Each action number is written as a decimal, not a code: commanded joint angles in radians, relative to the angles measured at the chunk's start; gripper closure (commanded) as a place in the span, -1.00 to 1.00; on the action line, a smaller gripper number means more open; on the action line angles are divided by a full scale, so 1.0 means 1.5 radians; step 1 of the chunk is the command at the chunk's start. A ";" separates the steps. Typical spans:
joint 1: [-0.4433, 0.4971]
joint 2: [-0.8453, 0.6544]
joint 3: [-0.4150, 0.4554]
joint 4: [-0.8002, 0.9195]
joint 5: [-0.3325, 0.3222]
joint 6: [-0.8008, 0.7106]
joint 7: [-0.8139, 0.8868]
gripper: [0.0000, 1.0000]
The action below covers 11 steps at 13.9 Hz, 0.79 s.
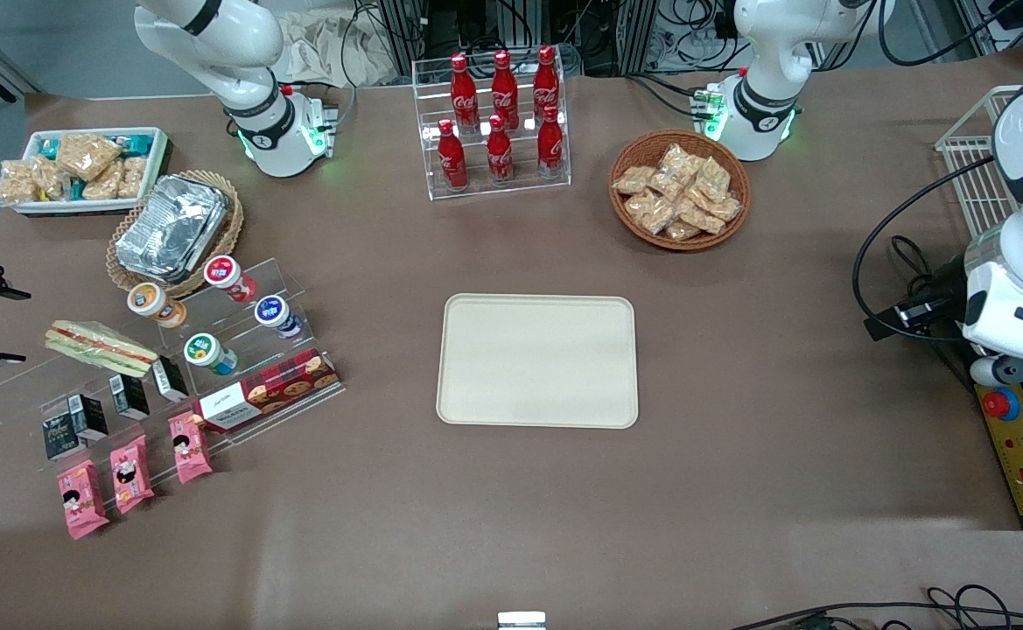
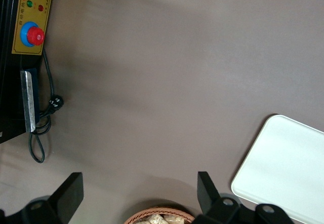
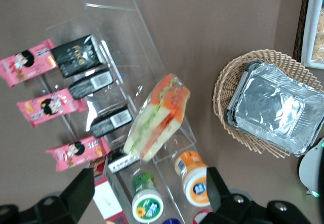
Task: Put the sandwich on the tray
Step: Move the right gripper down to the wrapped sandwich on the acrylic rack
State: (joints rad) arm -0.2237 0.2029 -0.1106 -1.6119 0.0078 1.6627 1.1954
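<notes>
The sandwich [image 1: 100,347] [image 3: 157,115], a clear-wrapped wedge with pale bread and red, orange and green layers, lies on the upper step of a clear acrylic stand [image 1: 240,289] at the working arm's end of the table. My gripper [image 1: 19,326] [image 3: 149,191] hangs beside the sandwich, apart from it, farther toward that end. It is open, with nothing between its fingers [image 3: 81,193]. The cream-beige tray [image 1: 537,360] [image 2: 288,168] lies bare in the middle of the table, well away from the sandwich.
The acrylic stand also holds small lidded cups [image 1: 209,353], black cartons [image 1: 130,395], pink packets [image 1: 133,472] and a red biscuit box [image 1: 270,391]. Foil containers in a wicker basket [image 1: 171,229], a white snack bin [image 1: 82,166], a cola rack [image 1: 498,122] and a snack basket [image 1: 680,190] stand farther from the camera.
</notes>
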 commanded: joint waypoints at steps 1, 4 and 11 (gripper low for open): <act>-0.012 -0.017 0.004 -0.047 -0.013 0.041 0.007 -0.96; -0.022 -0.013 0.005 -0.089 -0.011 0.102 0.008 -0.96; -0.023 0.036 0.004 -0.096 0.006 0.130 0.064 -0.96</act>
State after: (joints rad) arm -0.2494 0.2448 -0.1106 -1.7517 0.0088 1.8295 1.2461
